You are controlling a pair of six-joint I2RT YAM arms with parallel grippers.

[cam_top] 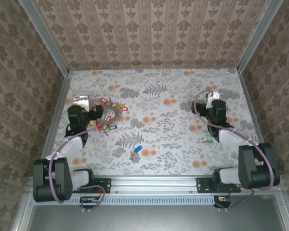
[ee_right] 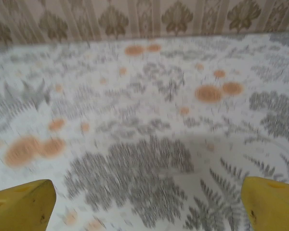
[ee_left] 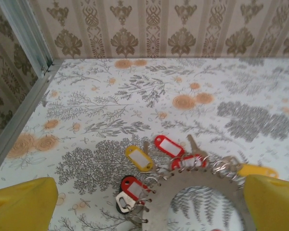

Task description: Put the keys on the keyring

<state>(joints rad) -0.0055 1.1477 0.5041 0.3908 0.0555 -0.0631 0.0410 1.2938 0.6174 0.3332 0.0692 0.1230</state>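
The keyring (cam_top: 113, 113) lies at the left of the table, a flat grey ring (ee_left: 197, 192) fringed with small split rings and red, yellow and black tags. My left gripper (cam_top: 97, 113) hangs over its left part; in the left wrist view its yellow fingers (ee_left: 21, 204) stand wide apart, open (ee_left: 147, 214), with the ring's arc lying on the table between them. A blue-headed key (cam_top: 137, 149) lies loose near the front middle. A small green-headed key (cam_top: 209, 139) lies by the right arm. My right gripper (cam_top: 209, 99) is open (ee_right: 147, 211) over bare cloth; that view is blurred.
The table has a floral cloth (cam_top: 173, 120) and is boxed in by patterned walls on three sides, with a metal frame post (ee_left: 26, 33) in the far left corner. Both arm bases sit on the rail (cam_top: 154, 185) at the near edge.
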